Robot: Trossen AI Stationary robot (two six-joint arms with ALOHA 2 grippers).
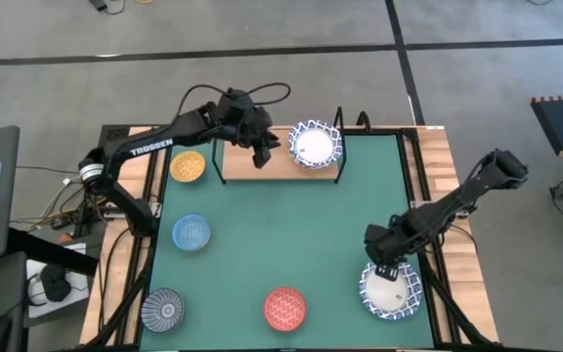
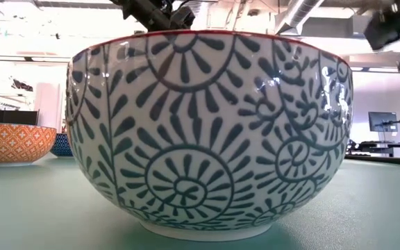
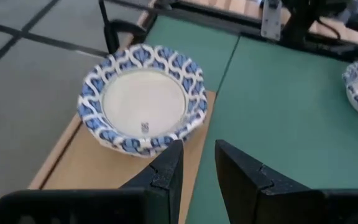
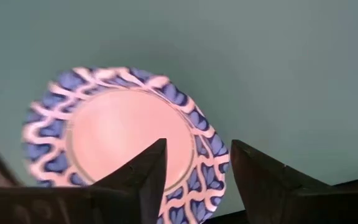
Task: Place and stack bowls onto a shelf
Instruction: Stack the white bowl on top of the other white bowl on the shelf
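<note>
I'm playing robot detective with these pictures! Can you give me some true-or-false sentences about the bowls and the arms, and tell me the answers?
1. A wide white bowl with a blue lattice rim sits on the light wooden shelf. True.
2. The small yellow bowl is on the shelf. False: it rests on the green mat, beside the shelf.
3. The right gripper is over another white lattice-rimmed bowl. True.
4. The left gripper is holding a bowl. False: it is nearly closed, with no bowl in it, above the shelf.
5. The small red bowl is stacked in the light blue bowl. False: they stand apart.
</note>
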